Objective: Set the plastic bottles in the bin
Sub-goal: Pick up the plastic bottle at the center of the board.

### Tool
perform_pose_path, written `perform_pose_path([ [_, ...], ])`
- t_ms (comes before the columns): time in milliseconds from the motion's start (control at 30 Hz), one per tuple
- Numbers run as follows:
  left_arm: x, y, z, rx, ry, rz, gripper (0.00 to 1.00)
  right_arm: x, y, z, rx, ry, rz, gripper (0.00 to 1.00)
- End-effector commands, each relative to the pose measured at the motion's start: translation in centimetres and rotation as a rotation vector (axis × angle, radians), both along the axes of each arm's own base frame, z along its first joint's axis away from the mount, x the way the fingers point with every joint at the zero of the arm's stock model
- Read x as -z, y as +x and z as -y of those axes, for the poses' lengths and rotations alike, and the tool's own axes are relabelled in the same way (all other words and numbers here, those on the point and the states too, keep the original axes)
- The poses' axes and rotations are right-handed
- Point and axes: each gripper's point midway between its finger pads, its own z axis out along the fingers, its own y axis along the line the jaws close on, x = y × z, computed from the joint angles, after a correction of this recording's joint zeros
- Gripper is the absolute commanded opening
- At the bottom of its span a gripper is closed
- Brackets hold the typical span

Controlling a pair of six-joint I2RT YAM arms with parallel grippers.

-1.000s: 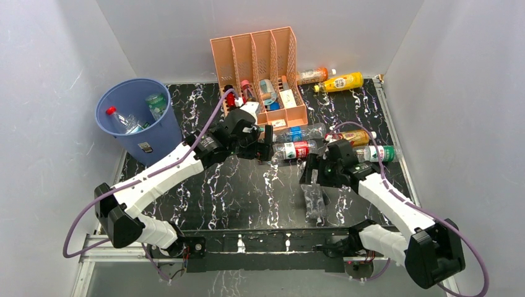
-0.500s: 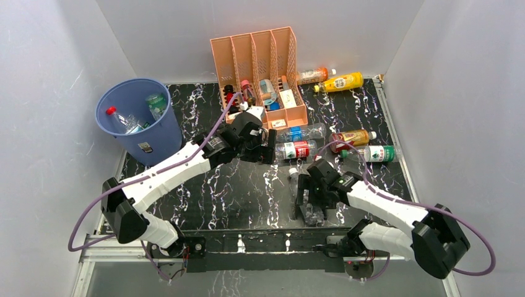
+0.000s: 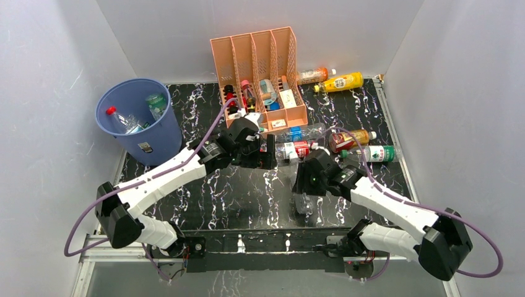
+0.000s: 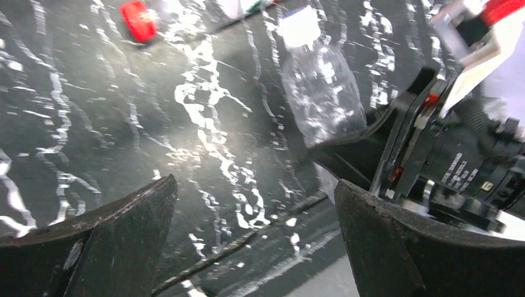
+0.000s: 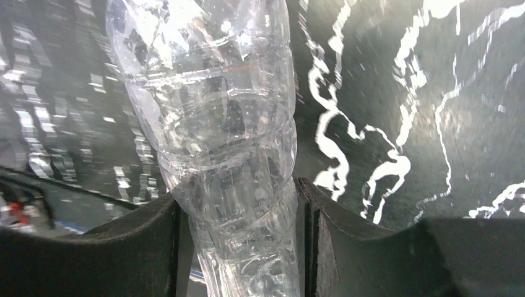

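Two bottles point(image 3: 156, 104) already lie in the bin point(image 3: 162, 133) at ten o'clock. The right claw point(image 5: 238, 241) is clamped on a clear bottle point(image 5: 204, 111) near the worktop's point(image 3: 247, 192) six o'clock edge. The left claw point(image 4: 254, 241) hangs spread wide, holding nothing. Six other bottles point(image 3: 296, 149) wait between one and three o'clock, so most of the job remains.

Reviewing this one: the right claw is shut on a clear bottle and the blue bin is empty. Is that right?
Not quite. The bin is not empty: the top external view shows a red-capped bottle and a green-labelled bottle lying inside it. The rest holds: the right claw is shut on a clear bottle, as the right wrist view shows.
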Motion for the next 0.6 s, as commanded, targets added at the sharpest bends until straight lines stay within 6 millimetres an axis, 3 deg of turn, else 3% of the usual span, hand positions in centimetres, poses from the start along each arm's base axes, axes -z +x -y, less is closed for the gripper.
perform_pose_path([
  [0, -3.4, -1.8, 3.8, 0.037, -0.302, -0.052, 0.98, -7.9, 3.3, -2.7, -0.032, 0.147, 0.214, 0.46],
  [100, -3.9, -2.1, 5.4, 0.038, -0.438, -0.071, 0.98, -11.5, 4.1, -4.4, -0.066, 0.243, 0.282, 0.48],
  [200, -4.1, -2.0, 6.2, 0.036, -0.509, -0.069, 0.98, -13.7, 4.3, -6.1, -0.107, 0.32, 0.304, 0.49],
  [400, -5.0, -1.0, 6.5, 0.001, -0.554, -0.036, 0.98, -15.4, 4.2, -7.9, -0.152, 0.403, 0.303, 0.49],
  [567, -6.6, -0.6, 6.4, -0.028, -0.639, 0.01, 0.98, -15.3, 3.8, -8.3, -0.168, 0.417, 0.293, 0.49],
])
